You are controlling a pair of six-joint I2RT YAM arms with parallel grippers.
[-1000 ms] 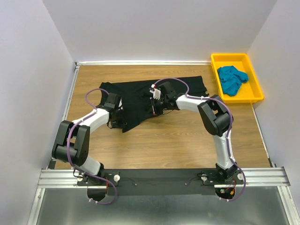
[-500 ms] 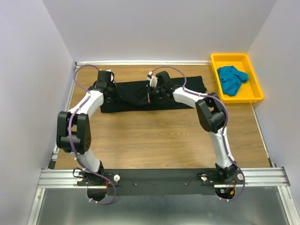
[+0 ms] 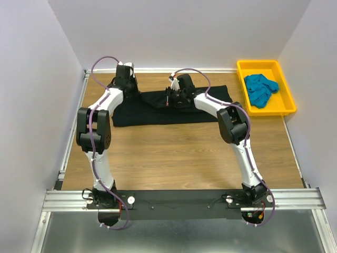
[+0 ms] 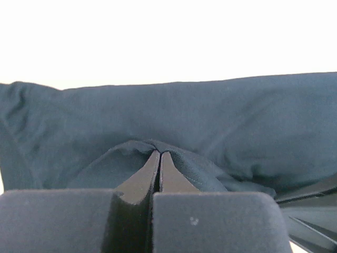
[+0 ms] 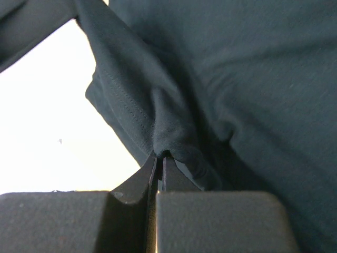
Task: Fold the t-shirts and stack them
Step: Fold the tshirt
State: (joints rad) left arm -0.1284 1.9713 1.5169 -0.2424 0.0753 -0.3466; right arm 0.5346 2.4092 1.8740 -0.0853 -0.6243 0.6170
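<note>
Black t-shirt (image 3: 163, 113) lies as a band, long axis left to right.

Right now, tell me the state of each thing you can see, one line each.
Black shirt: lying as a long flat band, a fold pinched in each gripper.
Teal shirt: crumpled, unfolded, in the tray.
Tray: on the table's far right, holding the teal shirt.
Left gripper: shut on the black shirt.
Right gripper: shut on the black shirt.
</note>
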